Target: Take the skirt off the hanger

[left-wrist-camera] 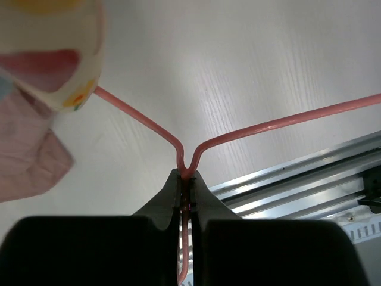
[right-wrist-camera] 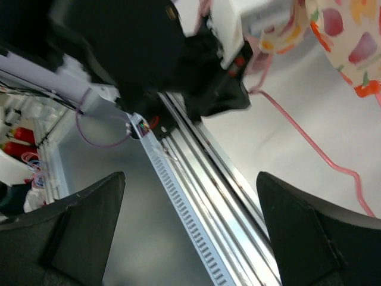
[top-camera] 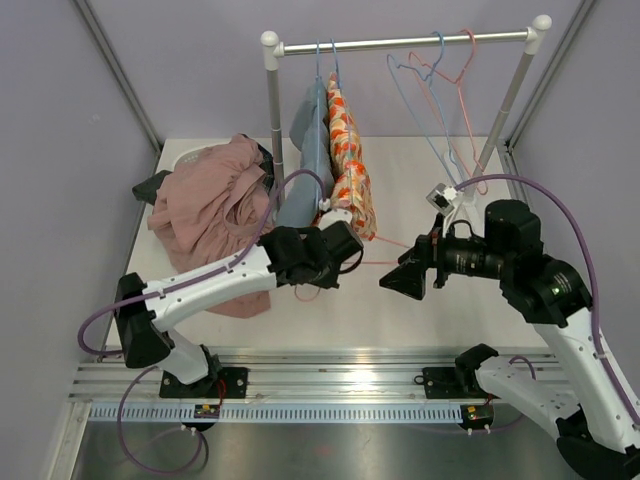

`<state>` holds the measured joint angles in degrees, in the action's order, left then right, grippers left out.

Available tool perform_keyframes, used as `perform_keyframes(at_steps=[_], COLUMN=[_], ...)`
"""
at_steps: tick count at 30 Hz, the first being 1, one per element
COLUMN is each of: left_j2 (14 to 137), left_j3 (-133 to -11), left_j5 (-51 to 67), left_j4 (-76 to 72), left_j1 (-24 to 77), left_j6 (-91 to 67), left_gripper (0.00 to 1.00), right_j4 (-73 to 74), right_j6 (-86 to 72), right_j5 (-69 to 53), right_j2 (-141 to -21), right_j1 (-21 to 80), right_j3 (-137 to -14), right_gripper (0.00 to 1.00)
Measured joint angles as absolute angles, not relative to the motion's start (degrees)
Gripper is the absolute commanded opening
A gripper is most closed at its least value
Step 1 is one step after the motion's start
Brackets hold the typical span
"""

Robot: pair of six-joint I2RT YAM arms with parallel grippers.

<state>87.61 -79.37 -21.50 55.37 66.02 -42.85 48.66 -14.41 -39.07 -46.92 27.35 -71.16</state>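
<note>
Within the left claw (left-wrist-camera: 186, 177), the pink hanger (left-wrist-camera: 286, 122) is clamped at its neck; up-left, the floral skirt (left-wrist-camera: 50, 56) is hung on the rail. Next, the pink hanger must be taken by the right claw (right-wrist-camera: 190, 226) (gaping, empty).

I see the skirt (top-camera: 350, 170) as cream cloth printed with orange, red and yellow blotches, and the hanger (left-wrist-camera: 262, 128) as salmon-pink wire. The garment (top-camera: 308, 160) next to the skirt is plain grey-blue. The heap of clothes (top-camera: 210, 210) at the table's far left corner is dusty pink, unpatterned. The rail (top-camera: 400, 42) is silver with white end caps; one spare hanger (top-camera: 418, 110) is pale blue, another (top-camera: 464, 110) pink. The table (top-camera: 330, 320) is off-white with faint wood grain. The left arm (top-camera: 210, 280) and right arm (top-camera: 580, 330) are white with black joints and purple cables (top-camera: 560, 190).
</note>
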Motion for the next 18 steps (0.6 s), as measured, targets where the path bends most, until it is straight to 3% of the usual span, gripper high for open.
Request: perform_keyframes(at_steps=[3,8,13,18], left_j2=[87.9,90.1,89.7,84.9], left_j3=[-86.8,-96.4,-97.4,-95.0], left_j5=[-20.6,-17.5,-13.5,-9.7], left_j4=[60.4,65.3,67.7,68.4], left_j1=[63.0,62.8,63.2,64.6], left_j6=[-38.5,-34.2,-32.8,-32.5], left_gripper=[0.0,0.0,0.0,0.0], right_j4=[47.7,45.5,43.0,41.3], right_j6=[-11.3,-6.7,-3.8,-2.1], right_j5=[-33.2,-13.0,1.2,7.5], right_j2=[-49.6,-55.6,-58.2,-55.5], right_j1=[30.6,41.9,48.3,49.3], right_j3=[-71.1,-70.3,-68.3,-68.2], right_gripper=[0.99,0.99,0.99,0.99])
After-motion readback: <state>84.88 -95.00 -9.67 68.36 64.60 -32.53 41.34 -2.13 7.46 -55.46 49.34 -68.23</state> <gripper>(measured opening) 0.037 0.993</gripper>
